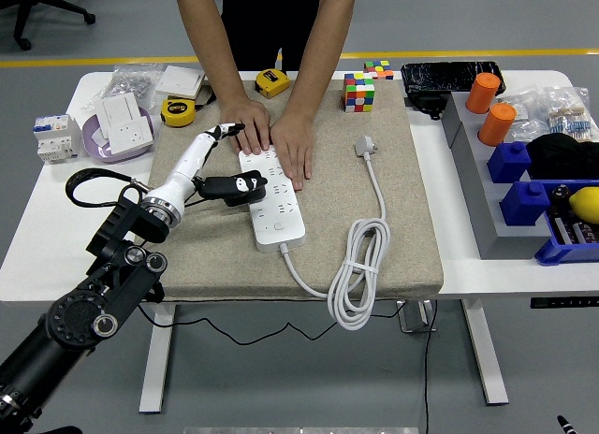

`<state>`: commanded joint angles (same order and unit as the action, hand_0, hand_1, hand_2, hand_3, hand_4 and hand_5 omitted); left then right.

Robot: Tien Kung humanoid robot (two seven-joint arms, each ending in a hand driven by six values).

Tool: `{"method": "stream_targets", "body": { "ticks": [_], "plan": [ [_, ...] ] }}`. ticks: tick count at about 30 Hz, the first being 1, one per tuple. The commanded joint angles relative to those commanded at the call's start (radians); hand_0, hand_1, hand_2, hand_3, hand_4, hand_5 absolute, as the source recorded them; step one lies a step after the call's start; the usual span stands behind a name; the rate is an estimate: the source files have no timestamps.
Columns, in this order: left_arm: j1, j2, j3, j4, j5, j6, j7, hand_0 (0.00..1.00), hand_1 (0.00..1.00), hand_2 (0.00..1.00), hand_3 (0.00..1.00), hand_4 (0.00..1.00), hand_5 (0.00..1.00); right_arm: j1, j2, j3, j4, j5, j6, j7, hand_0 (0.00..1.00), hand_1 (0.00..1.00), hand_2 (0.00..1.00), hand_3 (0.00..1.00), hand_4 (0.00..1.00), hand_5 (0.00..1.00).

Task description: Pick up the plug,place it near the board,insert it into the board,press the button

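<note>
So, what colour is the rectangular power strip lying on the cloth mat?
White; the long rectangular power strip shows best in the head view.

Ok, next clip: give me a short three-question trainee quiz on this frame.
1. True or false: the person's hands rest on the far end of the white power strip.
2. What does the robot's left hand reach to? A) Rubik's cube B) black plug adapter C) yellow tape measure
3. Fill in: the strip's white cable lies coiled at the beige mat's ____ edge.

Key: 1 true; 2 B; 3 near.
</note>
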<state>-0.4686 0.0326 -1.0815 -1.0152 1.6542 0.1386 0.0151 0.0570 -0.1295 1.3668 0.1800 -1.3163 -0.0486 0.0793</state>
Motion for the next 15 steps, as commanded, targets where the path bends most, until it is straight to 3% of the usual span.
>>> {"method": "stream_targets", "body": {
  "ticks": [6,15],
  "plan": [
    [-0.027,-0.031,0.032,0.085,-0.039,-0.010,-0.004,0.998,0.950,0.884,0.842,0.998,0.265,0.008,0.000,-0.018,0.000,0.020,0.001,0.005,0.959,0.846,0.781,0.789,0.998,0.998],
    [-0.050,-0.033,0.043,0.162,-0.024,0.019,-0.006,0.967,0.922,0.841,0.794,0.998,0.271,0.008,0.002,-0.015,0.000,0.016,0.002,0.003,0.960,0.845,0.781,0.789,0.998,0.998]
  ]
}}
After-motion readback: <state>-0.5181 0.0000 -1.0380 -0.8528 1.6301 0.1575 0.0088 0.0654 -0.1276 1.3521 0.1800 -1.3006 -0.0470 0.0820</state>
